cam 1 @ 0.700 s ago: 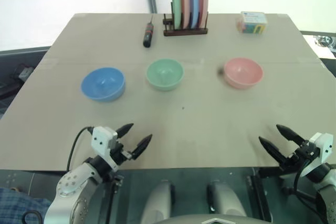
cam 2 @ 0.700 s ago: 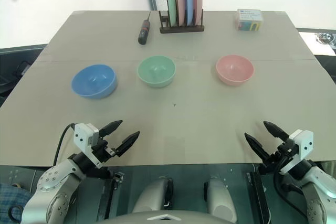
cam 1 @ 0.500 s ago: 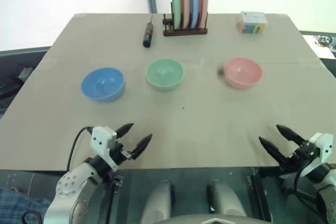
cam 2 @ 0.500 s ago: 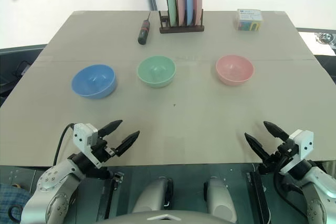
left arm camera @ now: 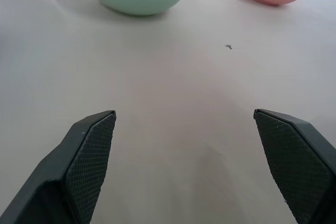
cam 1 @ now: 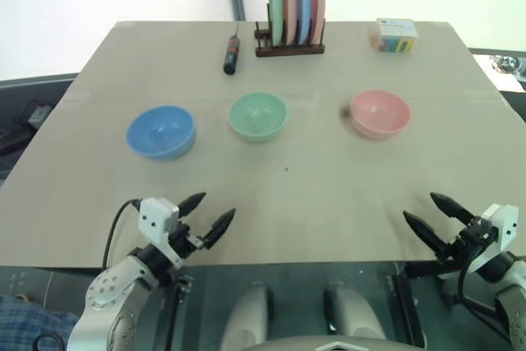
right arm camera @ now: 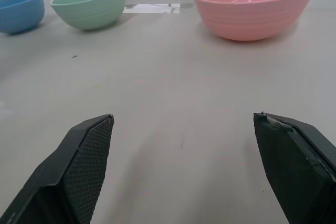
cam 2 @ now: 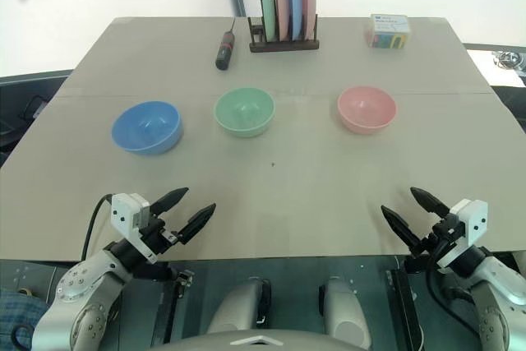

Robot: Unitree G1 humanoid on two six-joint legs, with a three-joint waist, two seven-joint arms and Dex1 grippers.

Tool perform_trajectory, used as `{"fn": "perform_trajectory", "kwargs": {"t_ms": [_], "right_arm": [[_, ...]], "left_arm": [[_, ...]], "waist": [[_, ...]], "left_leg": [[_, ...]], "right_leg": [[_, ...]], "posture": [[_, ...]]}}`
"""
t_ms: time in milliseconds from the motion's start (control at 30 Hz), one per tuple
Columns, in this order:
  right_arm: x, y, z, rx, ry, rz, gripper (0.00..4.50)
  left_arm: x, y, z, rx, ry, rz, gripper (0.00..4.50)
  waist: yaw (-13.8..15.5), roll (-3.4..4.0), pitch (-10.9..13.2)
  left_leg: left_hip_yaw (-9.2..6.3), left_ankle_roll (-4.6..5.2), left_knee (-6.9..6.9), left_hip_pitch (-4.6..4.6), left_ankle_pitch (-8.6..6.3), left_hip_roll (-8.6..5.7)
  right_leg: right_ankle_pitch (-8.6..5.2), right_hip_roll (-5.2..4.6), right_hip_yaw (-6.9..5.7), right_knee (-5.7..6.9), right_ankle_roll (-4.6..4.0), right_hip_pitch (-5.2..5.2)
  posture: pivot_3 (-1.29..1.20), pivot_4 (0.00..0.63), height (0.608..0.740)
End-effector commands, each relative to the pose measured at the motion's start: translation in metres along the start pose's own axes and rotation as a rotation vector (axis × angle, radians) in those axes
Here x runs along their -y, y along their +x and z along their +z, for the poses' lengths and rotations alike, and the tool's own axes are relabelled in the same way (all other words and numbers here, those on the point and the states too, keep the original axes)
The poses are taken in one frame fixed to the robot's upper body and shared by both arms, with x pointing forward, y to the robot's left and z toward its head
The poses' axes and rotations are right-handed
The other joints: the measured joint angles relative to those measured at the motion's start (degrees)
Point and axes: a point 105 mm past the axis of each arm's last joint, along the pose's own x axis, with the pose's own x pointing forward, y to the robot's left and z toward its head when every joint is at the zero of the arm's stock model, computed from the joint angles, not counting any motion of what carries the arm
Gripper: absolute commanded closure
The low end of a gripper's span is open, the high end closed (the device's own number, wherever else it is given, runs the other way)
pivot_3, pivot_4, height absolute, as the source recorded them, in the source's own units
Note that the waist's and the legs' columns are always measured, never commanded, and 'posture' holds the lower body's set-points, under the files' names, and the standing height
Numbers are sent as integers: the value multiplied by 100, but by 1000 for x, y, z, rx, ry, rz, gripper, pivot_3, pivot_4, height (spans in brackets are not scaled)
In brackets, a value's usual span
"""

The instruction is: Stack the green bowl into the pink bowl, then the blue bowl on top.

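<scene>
Beige table [cam 1: 288, 203] under a white wall, dark floor at either side. Across the middle, in a row and well apart: blue bowl [cam 1: 161, 131] on the left, green bowl [cam 1: 258, 115] in the centre, pink bowl [cam 1: 380, 113] on the right. All three upright, empty, none stacked. Along the far edge: wooden rack [cam 1: 289, 47] holding four plates on edge, a green plate [cam 1: 274, 2], a pink plate [cam 1: 288, 2], a blue plate [cam 1: 302, 2] and another pink plate [cam 1: 317, 1]. Just left of the rack, a dark screwdriver [cam 1: 232, 54]; toward the far right corner, a small colourful box [cam 1: 394, 35].

Near the front edge, left claw [cam 1: 209, 215] low over the table, black fingers [left arm camera: 92, 153] spread wide, gripping nothing, angled in toward the centre. Right claw [cam 1: 427, 214] opposite at the right front corner, likewise spread wide and empty, angled inward. Both well short of the bowls. From the left wrist, green and pink bowls ahead over bare table; from the right wrist, pink bowl nearest, green and blue beyond.
</scene>
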Motion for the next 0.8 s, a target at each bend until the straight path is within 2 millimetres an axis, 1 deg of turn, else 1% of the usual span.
{"fn": "perform_trajectory", "kwargs": {"t_ms": [33, 133, 233, 267, 333, 367, 433, 500, 600, 700, 800], "right_arm": [[-6, 4, 10, 21, -17, 30, 44], [1, 7, 15, 5, -25, 6, 44], [8, 10, 21, -73, -179, 40, 44], [12, 13, 27, -86, -225, 37, 44], [20, 22, 44, -68, -297, 16, 44], [24, 28, 52, -81, -344, 1, 44], [30, 38, 59, -151, -434, -6, 44], [31, 52, 64, -230, -548, 58, 44], [37, 72, 76, -277, -623, 110, 44], [49, 89, 78, -353, -680, 156, 44], [61, 112, 78, -410, -726, 204, 44]], "left_arm": [[5, 1, 14, 43, 10, -31, 0], [4, 4, 23, 91, -1, -54, 0], [6, 11, 39, 167, -40, -107, 0], [11, 13, 44, 193, -50, -146, 0], [19, 17, 50, 218, -66, -206, 0], [24, 19, 54, 234, -75, -237, 0], [33, 22, 62, 266, -85, -294, 0], [42, 24, 71, 290, -88, -349, 0], [55, 26, 80, 306, -90, -425, 0], [61, 27, 82, 303, -71, -463, 0], [62, 28, 81, 301, -62, -466, 0]], "waist": [[0, 0, 0], [1, 0, 0], [2, 1, 1], [2, -1, 0], [-14, -2, 0], [-25, -2, 0], [-34, 3, 4], [-22, -2, 6], [-17, -9, 10], [-19, -13, 13], [-24, -17, 18]], "left_leg": [[-1, 0, 0, 0, 0, 0], [0, 0, 1, 0, 0, 0], [1, 0, 9, -1, 0, -1], [4, 0, 17, -1, 0, -3], [3, 0, 20, 3, 1, -3], [4, 0, 20, 4, 1, -2], [3, 0, 20, 2, 1, 0], [3, 0, 20, 1, 1, -2], [0, 0, 21, 2, 1, -1], [0, 0, 20, -1, 1, -2], [3, 0, 20, -3, 1, -4]], "right_leg": [[0, 1, -1, 1, 0, 0], [0, 1, -1, 2, 0, 0], [1, 1, -1, 4, -1, 1], [1, 0, 1, 7, 0, 1], [2, 2, 1, 12, 1, 4], [2, 4, 2, 15, 1, 2], [3, 8, 3, 18, -1, 0], [4, 8, 6, 19, -1, -1], [9, 9, 3, 18, 8, 1], [15, 9, 2, 15, 15, 1], [17, 7, 4, 12, 15, 1]], "posture": [[0, 150, 740], [0, 150, 740], [0, 150, 740], [0, 150, 740], [0, 150, 740], [0, 150, 740], [0, 150, 740], [0, 150, 740], [0, 150, 740], [0, 150, 740], [0, 150, 740]]}}
